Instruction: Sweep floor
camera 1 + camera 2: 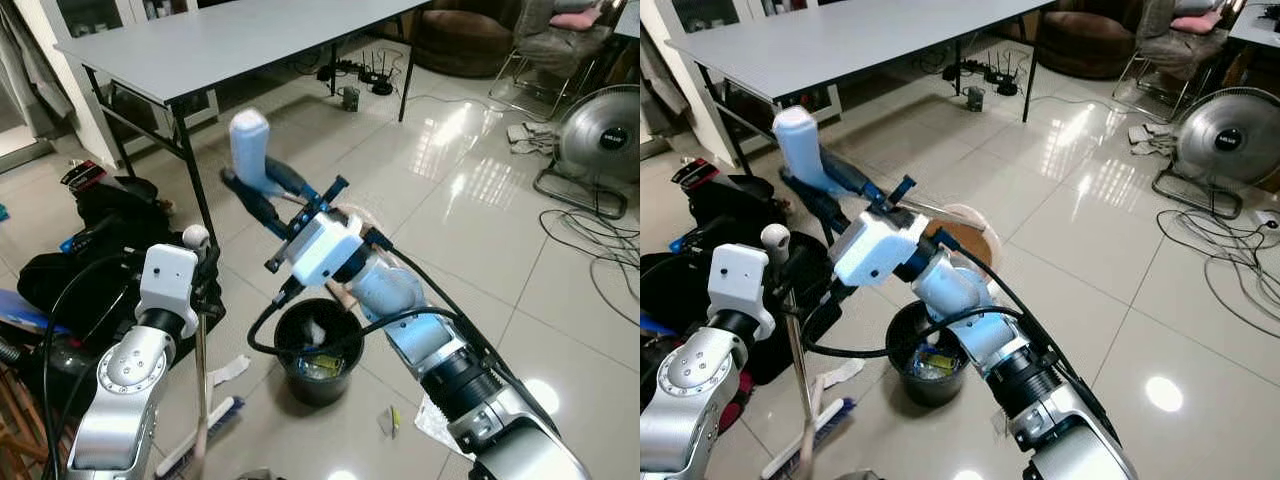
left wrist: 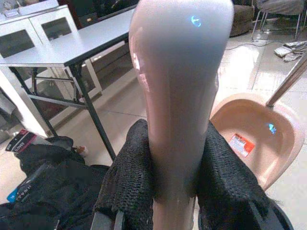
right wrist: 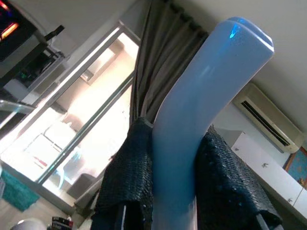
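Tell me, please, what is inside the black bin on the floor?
The black bin holds some rubbish: a white crumpled piece and yellowish scraps near the bottom. A black cable and the right arm cross its rim, so part of the inside is hidden.

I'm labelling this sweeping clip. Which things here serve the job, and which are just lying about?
For the job: broom in left pincer; dustpan, its handle in right pincer; bin; paper scraps.

Lying about: table, fan, black bags, cables.
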